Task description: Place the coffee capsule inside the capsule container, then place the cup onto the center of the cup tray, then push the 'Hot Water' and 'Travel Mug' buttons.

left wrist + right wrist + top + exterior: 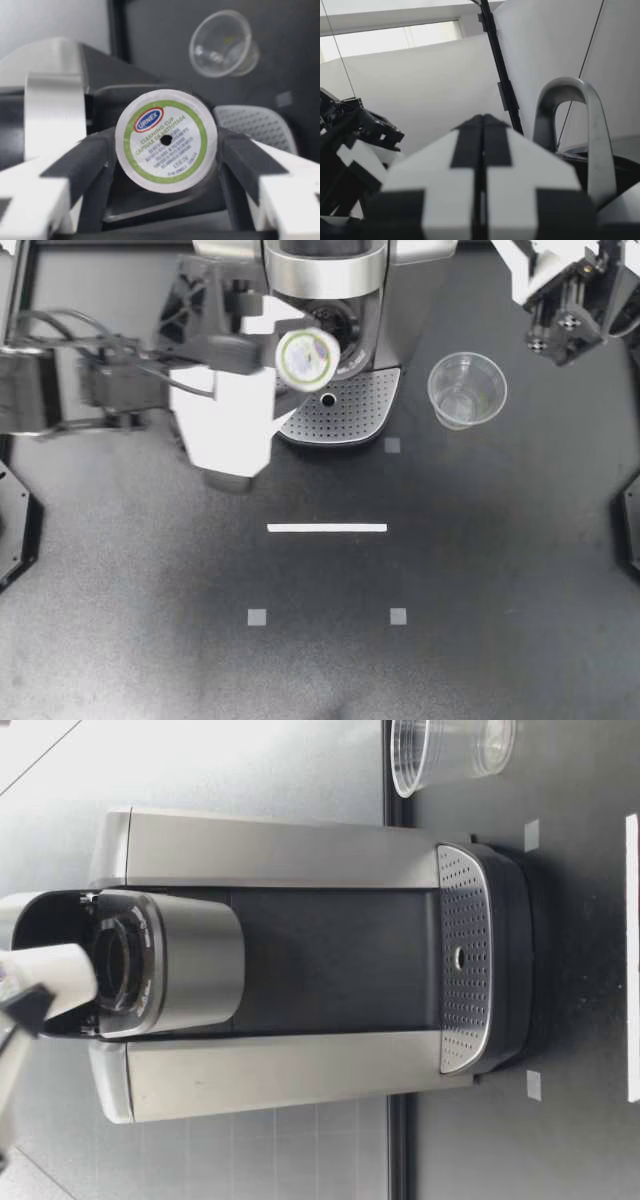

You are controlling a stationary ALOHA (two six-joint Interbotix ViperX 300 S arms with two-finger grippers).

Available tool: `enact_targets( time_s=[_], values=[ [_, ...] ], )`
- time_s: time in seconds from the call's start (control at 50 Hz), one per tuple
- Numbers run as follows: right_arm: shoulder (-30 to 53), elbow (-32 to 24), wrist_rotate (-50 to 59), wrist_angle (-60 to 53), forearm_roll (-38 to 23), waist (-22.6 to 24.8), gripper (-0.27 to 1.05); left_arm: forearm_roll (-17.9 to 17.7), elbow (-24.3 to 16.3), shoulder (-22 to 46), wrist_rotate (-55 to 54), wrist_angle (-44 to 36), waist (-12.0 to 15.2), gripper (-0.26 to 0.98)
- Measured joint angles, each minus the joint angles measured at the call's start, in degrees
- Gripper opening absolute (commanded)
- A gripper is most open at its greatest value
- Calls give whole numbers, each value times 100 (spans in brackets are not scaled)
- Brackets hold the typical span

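My left gripper (286,360) is shut on the coffee capsule (307,358), a white cup with a green-ringed foil lid. It holds the capsule in the air just in front of the coffee machine's open capsule container (336,320). In the left wrist view both fingers (82,160) press the capsule (166,141) from its two sides. The low view shows the capsule (52,982) higher than the open container (120,965). The clear plastic cup (466,390) stands upright on the table beside the perforated cup tray (350,410). My right gripper (556,332) is shut and empty, raised at the back right.
The coffee machine (300,850) fills the back middle of the table, its lid handle (570,130) beside my right gripper (481,150). A white tape strip (327,528) and small grey squares (257,617) mark the black table in front.
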Motion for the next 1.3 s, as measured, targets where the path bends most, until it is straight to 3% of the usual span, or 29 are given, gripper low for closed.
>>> enact_targets(
  time_s=[0.32,0.94,1.3],
  values=[
    [-105,79,-18,0,9,0,8,677,-9,211,-308,158,-9,43],
    [-114,141,-18,0,9,9,8,861,-53,343,-316,176,-35,44],
    [-114,149,-18,0,0,0,8,1028,-281,668,-422,677,-62,47]
  ],
)
